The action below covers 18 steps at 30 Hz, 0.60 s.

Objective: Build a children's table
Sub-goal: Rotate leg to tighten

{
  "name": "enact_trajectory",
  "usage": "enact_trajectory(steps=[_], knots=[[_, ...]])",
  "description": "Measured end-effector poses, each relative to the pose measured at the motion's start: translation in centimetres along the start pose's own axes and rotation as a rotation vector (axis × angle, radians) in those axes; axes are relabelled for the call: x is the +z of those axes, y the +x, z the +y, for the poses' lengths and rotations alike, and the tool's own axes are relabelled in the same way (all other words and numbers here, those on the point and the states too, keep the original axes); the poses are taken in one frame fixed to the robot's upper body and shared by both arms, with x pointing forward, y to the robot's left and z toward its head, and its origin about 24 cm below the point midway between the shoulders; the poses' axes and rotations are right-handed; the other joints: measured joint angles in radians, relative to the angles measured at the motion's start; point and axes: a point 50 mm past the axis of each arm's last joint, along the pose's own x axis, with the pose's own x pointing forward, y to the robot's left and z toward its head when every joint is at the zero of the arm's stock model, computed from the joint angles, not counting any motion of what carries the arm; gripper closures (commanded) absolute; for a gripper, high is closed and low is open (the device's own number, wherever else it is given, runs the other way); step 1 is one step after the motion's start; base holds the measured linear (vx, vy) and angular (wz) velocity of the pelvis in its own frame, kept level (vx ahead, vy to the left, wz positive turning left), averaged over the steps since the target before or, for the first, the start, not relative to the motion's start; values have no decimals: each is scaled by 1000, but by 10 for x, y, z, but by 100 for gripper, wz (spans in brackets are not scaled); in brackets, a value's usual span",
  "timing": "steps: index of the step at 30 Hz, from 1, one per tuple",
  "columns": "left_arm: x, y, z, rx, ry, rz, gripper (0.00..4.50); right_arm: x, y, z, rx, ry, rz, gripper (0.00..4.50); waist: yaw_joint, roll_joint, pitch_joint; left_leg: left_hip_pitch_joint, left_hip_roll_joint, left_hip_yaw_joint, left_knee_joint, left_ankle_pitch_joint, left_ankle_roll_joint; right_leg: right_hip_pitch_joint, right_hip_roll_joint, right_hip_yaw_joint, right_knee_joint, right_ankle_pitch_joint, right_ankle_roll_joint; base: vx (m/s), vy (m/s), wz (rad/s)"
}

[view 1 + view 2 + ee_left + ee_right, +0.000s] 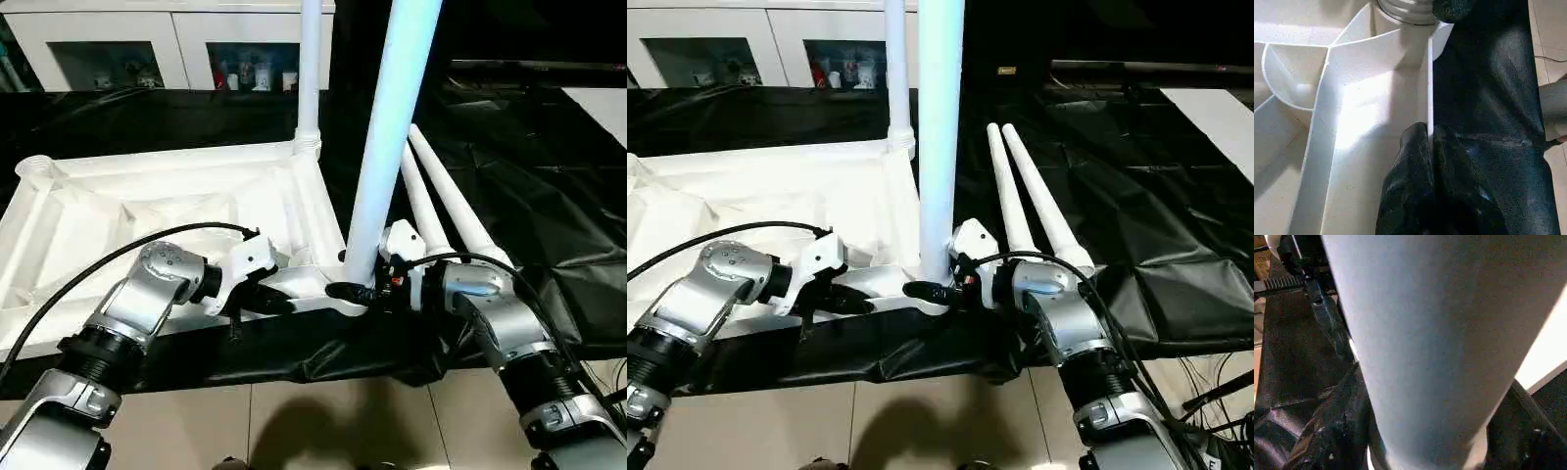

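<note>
tabletop: I have the tabletop (147,211) lying underside up on the black sheet (509,196), ribs showing, with its near edge along my side of the bench
near-right socket: my landmark; everything below is placed from this corner of the tabletop
leg in hand: the leg (392,127) stands in the near-right socket, its long axis close to vertical, leaning a little to my right as it rises, free end pointing up out of view
right gripper: the right gripper (361,292) sits just right of the socket, black fingers either side of the leg's foot; I judge it is grasping the leg, though how firmly I cannot tell
left gripper: the left gripper (263,299) sits left of the socket along the near edge, clenched on the thin near wall of the tabletop, which my left wrist view shows pinched between the fingers (1415,161)
nearer arm: my right arm is nearer the leg; the left only steadies the tabletop
fitted leg: a second leg (310,69) stands upright in the far-right socket, straight behind the landmark
spare legs: two spare legs (446,201) lie on the sheet right of the socket, axes running away from me, thin ends far
coming move: I judge it turns on twisting the leg about its axis to screw it into the socket
</note>
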Motion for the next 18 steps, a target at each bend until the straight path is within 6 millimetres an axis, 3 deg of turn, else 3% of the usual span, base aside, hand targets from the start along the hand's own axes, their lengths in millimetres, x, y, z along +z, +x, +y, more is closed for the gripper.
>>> enact_trajectory(steps=[3,12,18], knots=[[-1,0,0,7,-3,2,450,-2,2,0,-24,32,-10,188,-1,0,0,1,0,0,0,0,0,1,0,0,1,0,0,0,0,0],[10,25,16,186,-96,-32,450,-8,22,-18,-424,228,-80,188,-15,-1,0,13,-1,0,0,-3,-6,12,0,3,0,1,-1,0,0,0],[33,56,28,349,-198,-42,450,-1,43,-39,-829,374,-70,189,-20,0,0,14,-3,0,-1,-3,-8,13,0,5,-2,2,-1,0,0,0]])
